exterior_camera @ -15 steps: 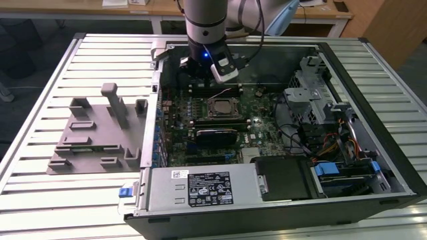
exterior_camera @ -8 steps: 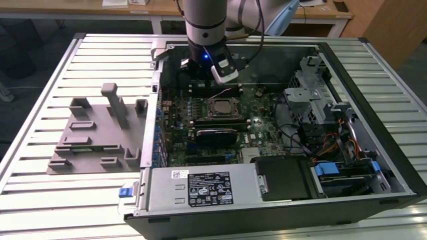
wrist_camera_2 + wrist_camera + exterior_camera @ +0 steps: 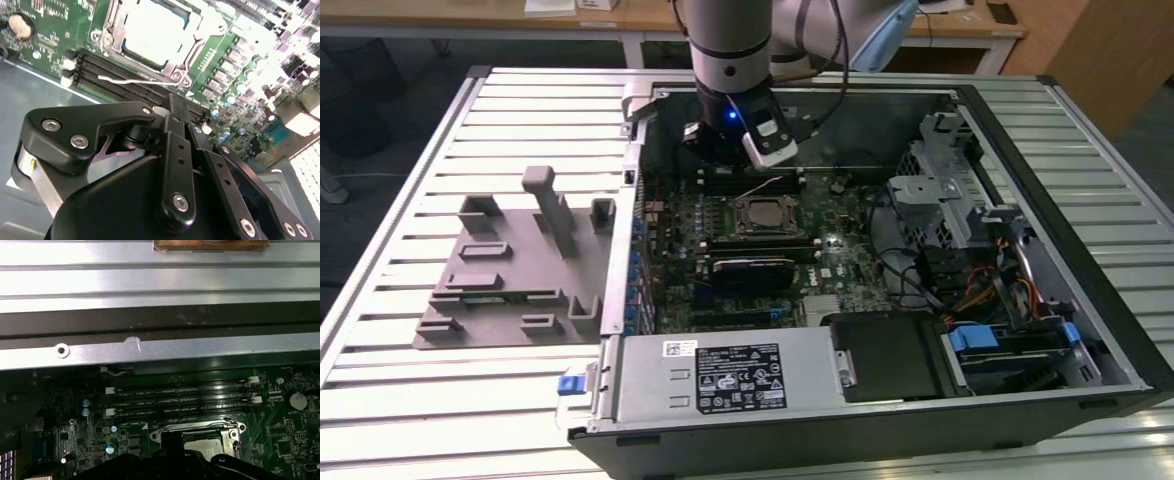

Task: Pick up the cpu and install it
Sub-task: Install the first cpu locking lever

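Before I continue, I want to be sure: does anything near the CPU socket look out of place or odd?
One thing: the thin metal latch lever stands open over the memory slots beside the socket. The cpu sits flat in the socket, not askew.

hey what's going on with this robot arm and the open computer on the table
A single robot arm's black gripper hovers inside the open desktop computer case, above the green motherboard near its memory slots. The small square cpu with the silver-grey metal top already sits in its metal socket frame. A grey plastic fixture tray lies beside the case, on the exterior view's left.
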You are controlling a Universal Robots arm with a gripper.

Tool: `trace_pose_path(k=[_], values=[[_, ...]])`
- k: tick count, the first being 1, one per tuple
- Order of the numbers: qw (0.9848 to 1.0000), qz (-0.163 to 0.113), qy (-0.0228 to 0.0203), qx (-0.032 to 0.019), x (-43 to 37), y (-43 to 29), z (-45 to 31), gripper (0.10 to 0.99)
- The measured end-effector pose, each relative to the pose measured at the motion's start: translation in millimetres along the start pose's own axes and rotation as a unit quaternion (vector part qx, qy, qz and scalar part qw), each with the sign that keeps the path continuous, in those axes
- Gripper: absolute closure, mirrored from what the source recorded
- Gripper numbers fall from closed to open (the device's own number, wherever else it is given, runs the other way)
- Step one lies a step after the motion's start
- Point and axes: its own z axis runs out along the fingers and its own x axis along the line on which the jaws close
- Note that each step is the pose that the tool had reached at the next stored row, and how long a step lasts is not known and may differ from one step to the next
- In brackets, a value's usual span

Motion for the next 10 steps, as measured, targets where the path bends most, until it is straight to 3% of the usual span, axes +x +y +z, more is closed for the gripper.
trace_pose_path(k=[5, 10], values=[[0.9999, 0.0, -0.003, 0.014, -1.7, -0.2, 1.7, 0.98], [0.9998, 0.001, -0.0038, 0.0209, -6.0, -0.3, 3.0, 0.98]])
